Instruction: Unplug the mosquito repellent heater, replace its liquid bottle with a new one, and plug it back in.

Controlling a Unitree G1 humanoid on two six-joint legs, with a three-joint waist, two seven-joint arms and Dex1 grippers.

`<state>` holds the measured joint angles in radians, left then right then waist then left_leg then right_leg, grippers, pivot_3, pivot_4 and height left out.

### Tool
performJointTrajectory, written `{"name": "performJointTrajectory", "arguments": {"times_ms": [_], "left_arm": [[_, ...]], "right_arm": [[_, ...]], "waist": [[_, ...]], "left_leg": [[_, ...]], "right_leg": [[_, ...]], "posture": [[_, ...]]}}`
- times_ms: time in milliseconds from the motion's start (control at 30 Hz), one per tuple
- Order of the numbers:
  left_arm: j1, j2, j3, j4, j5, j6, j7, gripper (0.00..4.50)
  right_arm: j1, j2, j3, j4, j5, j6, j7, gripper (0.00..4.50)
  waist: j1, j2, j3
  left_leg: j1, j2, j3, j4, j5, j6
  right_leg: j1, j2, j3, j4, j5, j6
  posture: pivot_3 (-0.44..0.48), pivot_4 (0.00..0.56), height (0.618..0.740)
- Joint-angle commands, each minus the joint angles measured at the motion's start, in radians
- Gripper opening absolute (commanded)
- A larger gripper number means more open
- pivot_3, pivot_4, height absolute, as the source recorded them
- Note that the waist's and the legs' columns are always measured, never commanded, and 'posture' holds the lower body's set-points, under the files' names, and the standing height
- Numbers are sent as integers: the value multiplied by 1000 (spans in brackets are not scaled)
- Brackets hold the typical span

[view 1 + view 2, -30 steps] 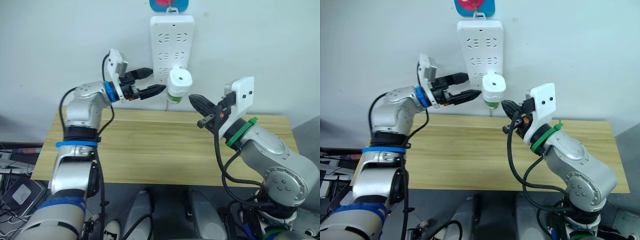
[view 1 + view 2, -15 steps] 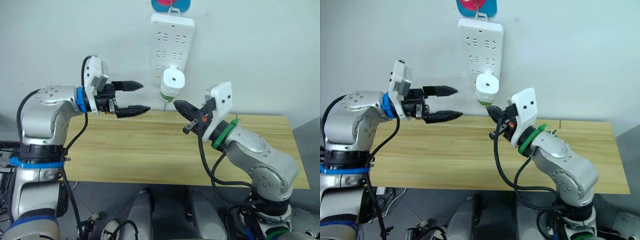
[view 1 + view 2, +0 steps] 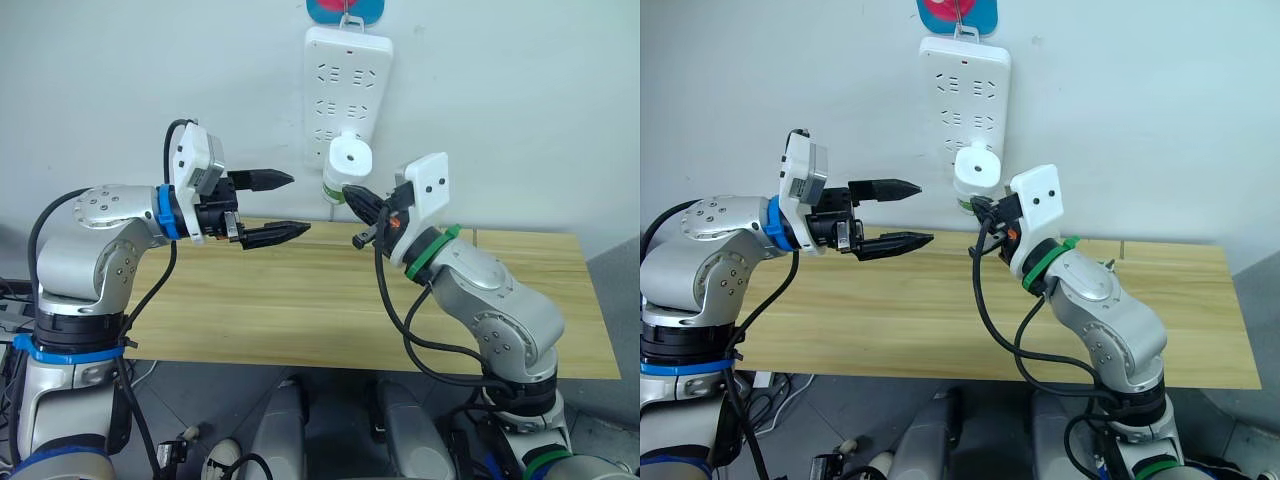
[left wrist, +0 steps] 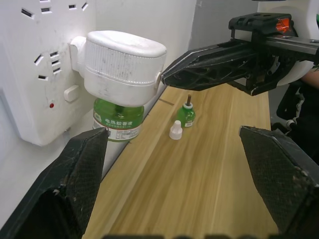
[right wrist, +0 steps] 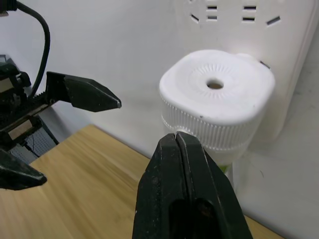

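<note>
Unplugging the small white rounded plastic mosquito repellent heater [image 3: 348, 158], seated in the long white wall power strip [image 3: 345, 88], needs the closed right gripper [image 3: 362, 210] opened; the left gripper [image 3: 285, 205] waits spread nearby.

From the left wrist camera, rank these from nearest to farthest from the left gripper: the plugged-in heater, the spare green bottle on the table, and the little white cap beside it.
1. Mosquito repellent heater, plugged into the power strip on the wall.
2. White cap, farther out on the table.
3. Spare green bottle, just beyond the cap, nearly level with it.
</note>
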<state>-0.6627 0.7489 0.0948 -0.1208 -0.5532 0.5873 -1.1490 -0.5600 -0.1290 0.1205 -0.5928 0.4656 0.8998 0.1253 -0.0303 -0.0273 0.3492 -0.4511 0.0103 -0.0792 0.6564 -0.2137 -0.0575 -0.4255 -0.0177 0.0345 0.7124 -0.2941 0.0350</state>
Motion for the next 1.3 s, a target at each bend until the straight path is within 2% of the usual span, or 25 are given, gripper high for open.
{"name": "performJointTrajectory", "arguments": {"times_ms": [33, 567, 1300], "left_arm": [[-22, 2, 13, -12, -17, -16, 1, 4485], [-35, 3, 3, 9, -10, -33, -7, 4485], [-41, -9, -7, 27, -7, -51, -3, 4485]], "right_arm": [[-10, 5, -1, -20, -18, -26, -7, 0], [13, -12, 17, -48, -6, 14, 20, 0], [-21, -6, -13, -10, -84, -18, -51, 0]], "waist": [[1, 0, 0], [0, 0, 0], [0, 0, 0]], "left_leg": [[0, 0, 0, 0, 0, 0], [0, 0, 0, 0, 0, 0], [0, 0, 0, 0, 0, 1]], "right_leg": [[0, 0, 0, 0, 0, 0], [0, 0, 0, 0, 0, 0], [0, 0, 0, 0, 0, 0]], "posture": [[93, 314, 740], [88, 317, 740], [85, 307, 740]]}}
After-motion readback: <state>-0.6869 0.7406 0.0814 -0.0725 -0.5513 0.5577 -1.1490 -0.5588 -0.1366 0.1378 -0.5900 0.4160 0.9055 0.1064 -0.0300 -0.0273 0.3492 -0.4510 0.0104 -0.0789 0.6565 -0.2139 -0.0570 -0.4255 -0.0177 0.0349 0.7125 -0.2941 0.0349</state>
